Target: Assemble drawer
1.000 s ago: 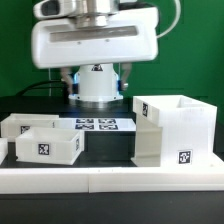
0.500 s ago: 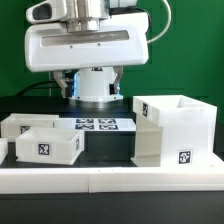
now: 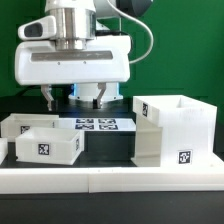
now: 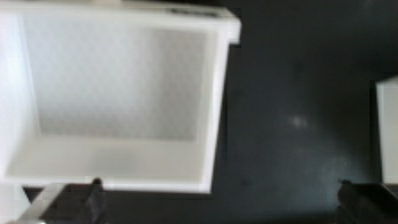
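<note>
The drawer's tall boxy shell stands open-topped at the exterior view's right, with a tag on its front. Two small shallow trays sit side by side at the exterior view's left, each with a tag. My gripper hangs open and empty above the front tray's right side. In the wrist view one tray lies below, with my fingertips dark and wide apart at the frame's edge. My gripper holds nothing. A strip of another white part shows at the wrist view's edge.
The marker board lies flat on the black table between the trays and the shell. A long low white border rail runs along the front. A green wall stands behind the arm.
The gripper has moved toward the exterior view's left and slightly lower, from above the marker board to above the trays. The drawer parts have not moved.
</note>
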Controlling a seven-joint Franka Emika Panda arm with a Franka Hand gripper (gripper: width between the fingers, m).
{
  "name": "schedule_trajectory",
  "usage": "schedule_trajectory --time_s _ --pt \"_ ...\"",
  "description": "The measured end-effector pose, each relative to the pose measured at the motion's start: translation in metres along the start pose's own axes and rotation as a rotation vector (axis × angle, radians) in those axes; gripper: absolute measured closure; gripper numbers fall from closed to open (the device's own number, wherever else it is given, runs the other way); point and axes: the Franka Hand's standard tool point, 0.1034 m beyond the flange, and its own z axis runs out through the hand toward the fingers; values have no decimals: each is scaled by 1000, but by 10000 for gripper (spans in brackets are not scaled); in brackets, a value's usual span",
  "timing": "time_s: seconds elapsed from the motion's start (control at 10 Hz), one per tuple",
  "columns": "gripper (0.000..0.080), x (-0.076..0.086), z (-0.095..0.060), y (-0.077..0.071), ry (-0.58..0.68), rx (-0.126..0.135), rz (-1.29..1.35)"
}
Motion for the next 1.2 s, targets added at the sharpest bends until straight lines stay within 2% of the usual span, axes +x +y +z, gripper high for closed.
schedule_trajectory --time_s 0.3,0.7,1.0,1.2 --pt "150 -8 22 8 3 -30 0" --pt "150 -16 48 12 -7 -56 -7" --pt "150 -20 67 10 -6 -73 -21" --pt "150 -21 72 7 -10 -73 -28"
